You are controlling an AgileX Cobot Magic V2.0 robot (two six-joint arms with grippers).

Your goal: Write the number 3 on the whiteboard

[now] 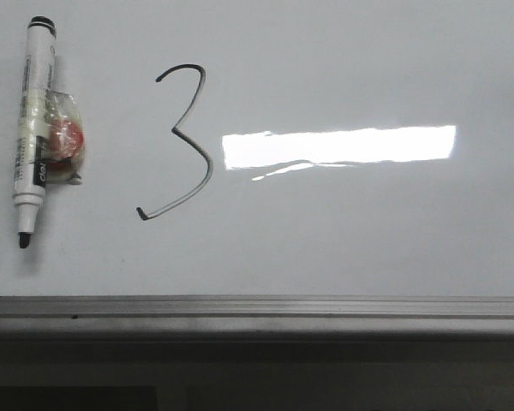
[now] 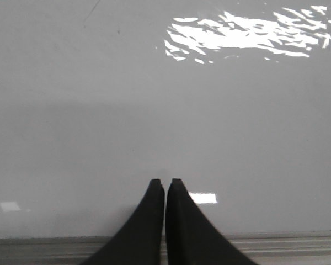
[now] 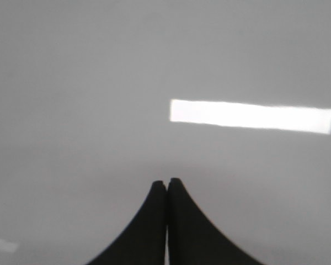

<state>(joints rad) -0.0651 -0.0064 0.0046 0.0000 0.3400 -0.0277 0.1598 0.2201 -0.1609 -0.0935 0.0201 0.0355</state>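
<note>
A thin black number 3 point(image 1: 184, 141) is drawn on the whiteboard point(image 1: 343, 240) in the front view, left of centre. A white marker pen point(image 1: 32, 128) with a black tip lies on the board at the far left, tip toward the near edge, with a clear taped wrap and red spot point(image 1: 64, 141) on its side. Neither gripper shows in the front view. My left gripper point(image 2: 165, 182) is shut and empty over bare board near the grey edge strip point(image 2: 276, 245). My right gripper point(image 3: 166, 181) is shut and empty over bare board.
A bright white rectangular glare point(image 1: 338, 145) lies right of the digit; glare also shows in the left wrist view point(image 2: 248, 30) and the right wrist view point(image 3: 254, 116). The board's grey metal edge strip point(image 1: 257, 312) runs along the near side.
</note>
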